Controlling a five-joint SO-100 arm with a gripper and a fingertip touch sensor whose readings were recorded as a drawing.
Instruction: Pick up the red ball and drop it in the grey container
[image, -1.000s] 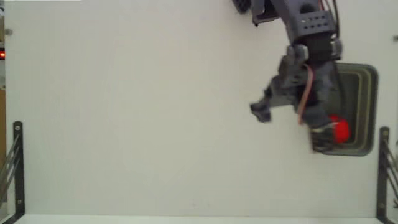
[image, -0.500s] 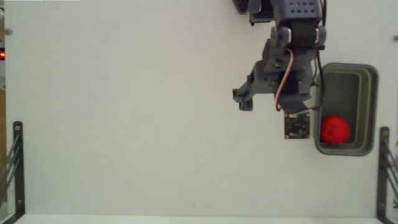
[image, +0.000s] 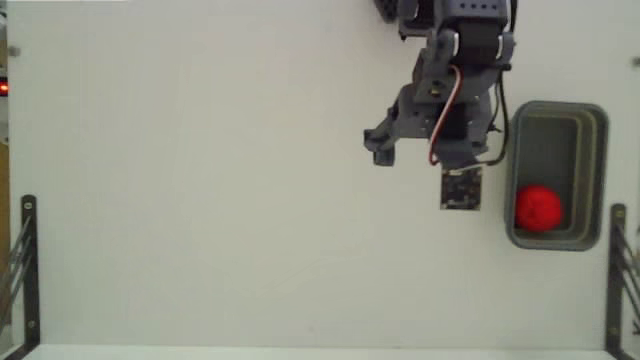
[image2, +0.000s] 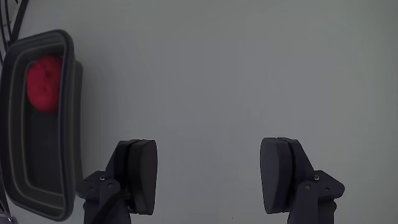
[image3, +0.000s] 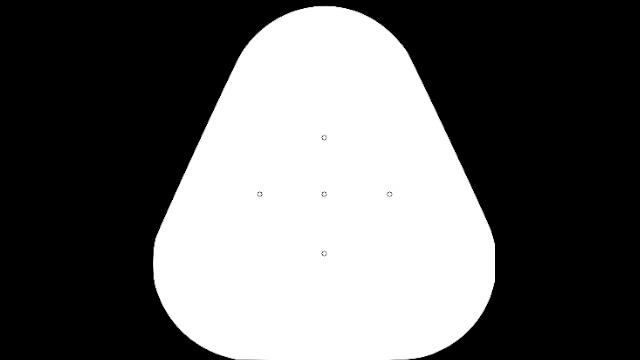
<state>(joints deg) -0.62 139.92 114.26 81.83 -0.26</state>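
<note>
Looking down, we saw the ball (image: 538, 208) lying inside the container (image: 597, 176), at its lower end, while our gripper (image2: 209, 177) hung empty, jaws wide apart, just left of the container

Looks like a hobby or lab test bench, not a home room. Big plain white table (image: 200, 180) w/ almost nothing on it. Small grey robot arm (image: 455, 90) w/ loose red & white wires showing, and a little bare circuit board hanging off it. Black metal frame bars (image: 28, 270) stand at both lower table edges. No kitchen or shop stuff seen.
</note>
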